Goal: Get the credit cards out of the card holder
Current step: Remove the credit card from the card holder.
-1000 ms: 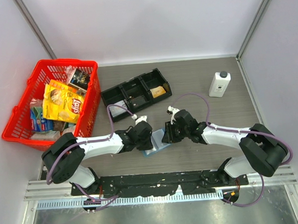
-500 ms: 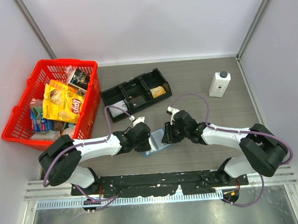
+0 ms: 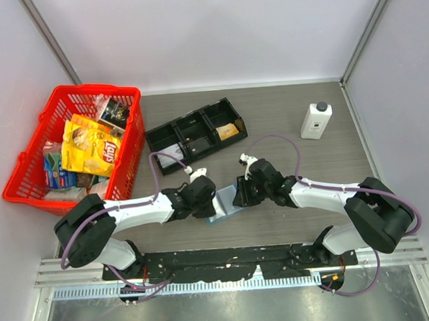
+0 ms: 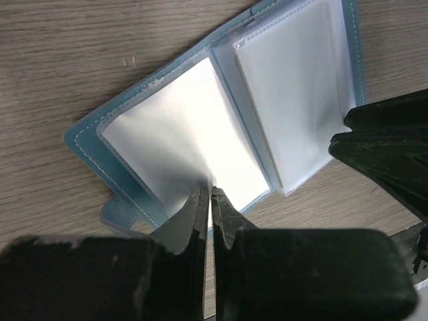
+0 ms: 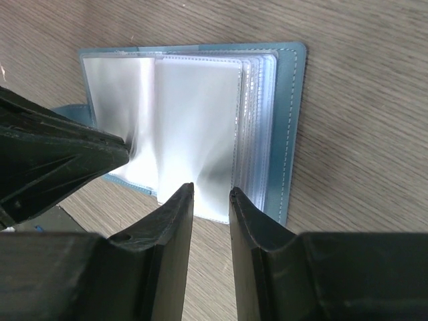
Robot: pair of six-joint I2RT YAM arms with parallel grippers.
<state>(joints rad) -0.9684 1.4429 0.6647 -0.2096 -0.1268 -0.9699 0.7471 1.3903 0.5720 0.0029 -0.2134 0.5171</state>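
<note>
Stretching across the whole view, the grey wood-grain table (image 3: 284, 121) carries a red basket (image 3: 95, 87) of snack packets at its far left, a black three-compartment tray (image 3: 197, 135) toward the back centre and a white bottle (image 3: 316, 121) at the far right. Both arms reach inward from the near edge and meet at the light-blue card holder (image 3: 224, 203), which lies open and flat on the table near the front centre, between the two wrists. The left gripper (image 4: 209, 195) has its jaws pinched almost together on the near edge of a glossy clear sleeve (image 4: 180, 127) in the holder's left half – that leaf looks ruffled and slightly lifted in the right wrist view. The right gripper (image 5: 210, 195) stands with its jaws partly apart at the near edge of the stacked sleeves in the other half, nothing clamped between them; whether its tips touch the holder I cannot tell. Whether a credit card sits inside the pinched sleeve – the leaves all gleam whitish – I cannot tell either.
</note>
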